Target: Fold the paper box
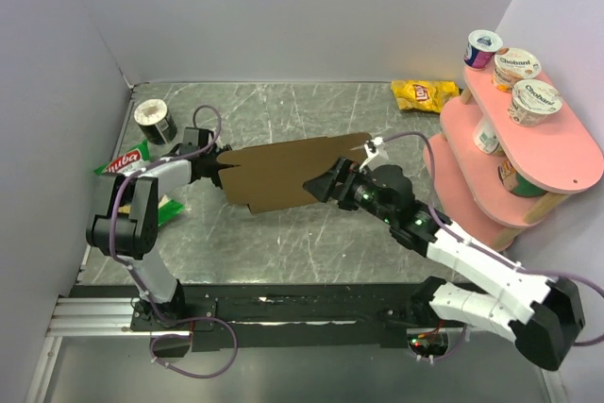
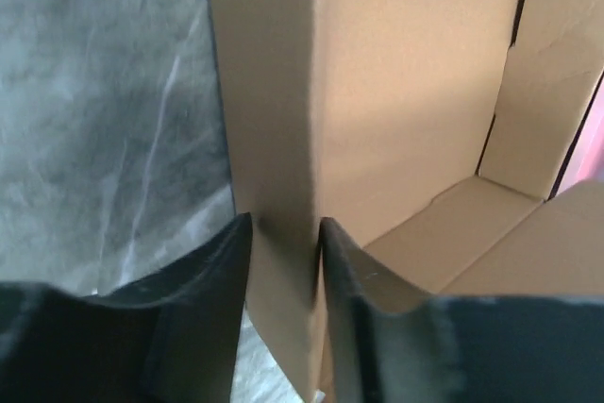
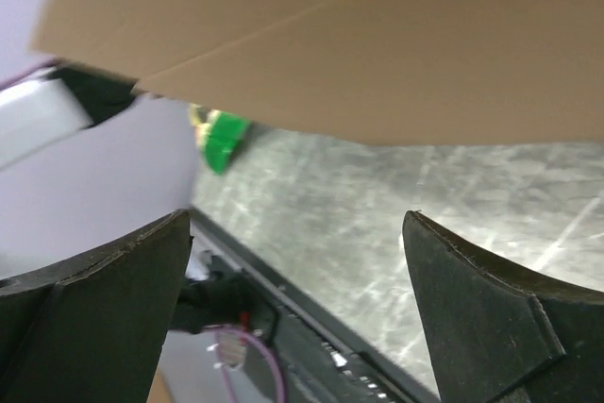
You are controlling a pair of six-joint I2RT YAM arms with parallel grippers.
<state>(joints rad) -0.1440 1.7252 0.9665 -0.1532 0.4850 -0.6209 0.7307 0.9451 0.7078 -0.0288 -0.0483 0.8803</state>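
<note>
While the paper box (image 1: 283, 175) sits part-opened at the tabletop (image 1: 283, 252) centre, the left fingers (image 2: 198, 299) at its 9 o'clock straddle one wall, whether pinching I cannot tell, and the right fingers (image 3: 113, 290) at 4 o'clock gape empty, so I would brace that wall before creasing flaps.

The grey marbled worktop (image 1: 311, 243) carries, at its far edge, a crumpled yellow crisp bag (image 1: 425, 93), and near its left wall a dark round tub (image 1: 154, 121) with a green snack packet (image 1: 125, 159) lying just in front of it. On the right side stands a pink tiered shelf (image 1: 566, 153); its top level bears three foil-lidded yoghurt cups (image 1: 516, 67) set close together, one with a purple-and-red body. Further containers (image 1: 487, 136) sit on the level below, partly hidden, labels not legible.
</note>
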